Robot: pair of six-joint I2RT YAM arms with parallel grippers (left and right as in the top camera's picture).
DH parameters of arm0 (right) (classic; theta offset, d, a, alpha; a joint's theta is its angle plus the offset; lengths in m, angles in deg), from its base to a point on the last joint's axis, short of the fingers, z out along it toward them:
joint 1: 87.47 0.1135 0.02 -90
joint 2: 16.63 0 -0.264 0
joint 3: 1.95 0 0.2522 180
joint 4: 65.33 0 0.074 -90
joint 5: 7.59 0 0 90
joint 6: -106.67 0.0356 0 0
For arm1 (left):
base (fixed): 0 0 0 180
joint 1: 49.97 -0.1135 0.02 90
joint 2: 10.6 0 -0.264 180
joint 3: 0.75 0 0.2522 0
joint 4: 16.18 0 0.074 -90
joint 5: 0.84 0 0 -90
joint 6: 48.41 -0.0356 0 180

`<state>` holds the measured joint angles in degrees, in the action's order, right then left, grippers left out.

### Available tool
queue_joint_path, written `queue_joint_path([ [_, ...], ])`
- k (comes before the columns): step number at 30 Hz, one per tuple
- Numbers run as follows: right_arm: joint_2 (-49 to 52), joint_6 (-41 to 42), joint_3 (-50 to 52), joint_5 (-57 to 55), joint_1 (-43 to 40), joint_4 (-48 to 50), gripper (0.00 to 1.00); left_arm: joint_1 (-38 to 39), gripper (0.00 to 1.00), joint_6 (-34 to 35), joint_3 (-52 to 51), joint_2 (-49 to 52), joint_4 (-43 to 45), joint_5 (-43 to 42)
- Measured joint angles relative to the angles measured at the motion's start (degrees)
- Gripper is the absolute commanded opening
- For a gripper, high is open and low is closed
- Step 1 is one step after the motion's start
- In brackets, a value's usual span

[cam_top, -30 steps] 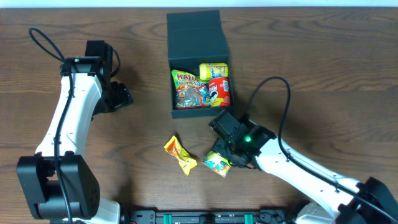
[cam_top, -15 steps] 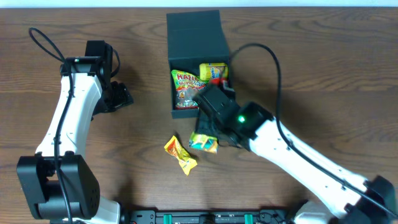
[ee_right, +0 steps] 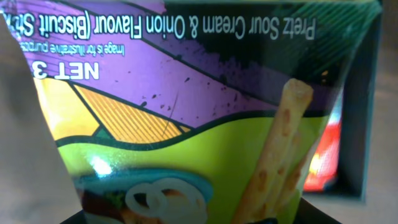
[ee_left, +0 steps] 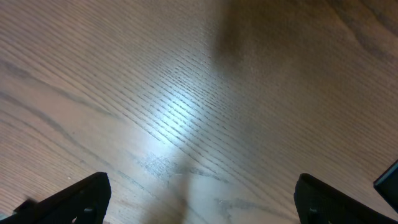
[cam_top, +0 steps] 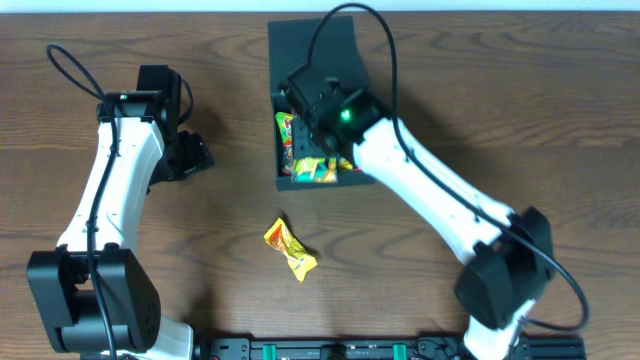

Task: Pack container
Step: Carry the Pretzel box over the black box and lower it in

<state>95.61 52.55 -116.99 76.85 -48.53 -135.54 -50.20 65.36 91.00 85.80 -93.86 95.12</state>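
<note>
Green-and-purple Pretz packet (ee_right: 186, 124) hangs pinched in the right gripper (cam_top: 318, 150) over the container (cam_top: 312, 45), ready for dropping in; left gripper (ee_left: 199, 205) rests aside, spread wide

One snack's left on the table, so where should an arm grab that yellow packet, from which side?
Probably pinch the yellow packet across its narrow middle, coming straight down from above: it lies flat and slants diagonally, so grip crosswise to its length.
</note>
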Motion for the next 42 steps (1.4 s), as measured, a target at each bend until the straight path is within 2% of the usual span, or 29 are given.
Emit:
queue_joint_path([
  [7, 6.4, -3.6, -3.8, -0.3, -3.5, 2.7, 0.53, 0.0, 0.95, 0.0, 0.0, 0.0, 0.0, 0.0],
  [33, 12.9, -6.9, -4.4, 2.6, -0.7, 9.3, 0.54, 0.0, 0.95, 0.0, 0.0, 0.0, 0.0, 0.0],
  [38, 15.1, -7.0, -4.4, 3.5, 0.4, 10.0, 0.63, 0.0, 0.95, 0.0, 0.0, 0.0, 0.0, 0.0],
  [42, 15.8, -7.0, -4.4, 3.5, 0.6, 10.5, 0.65, 0.0, 0.95, 0.0, 0.0, 0.0, 0.0, 0.0],
])
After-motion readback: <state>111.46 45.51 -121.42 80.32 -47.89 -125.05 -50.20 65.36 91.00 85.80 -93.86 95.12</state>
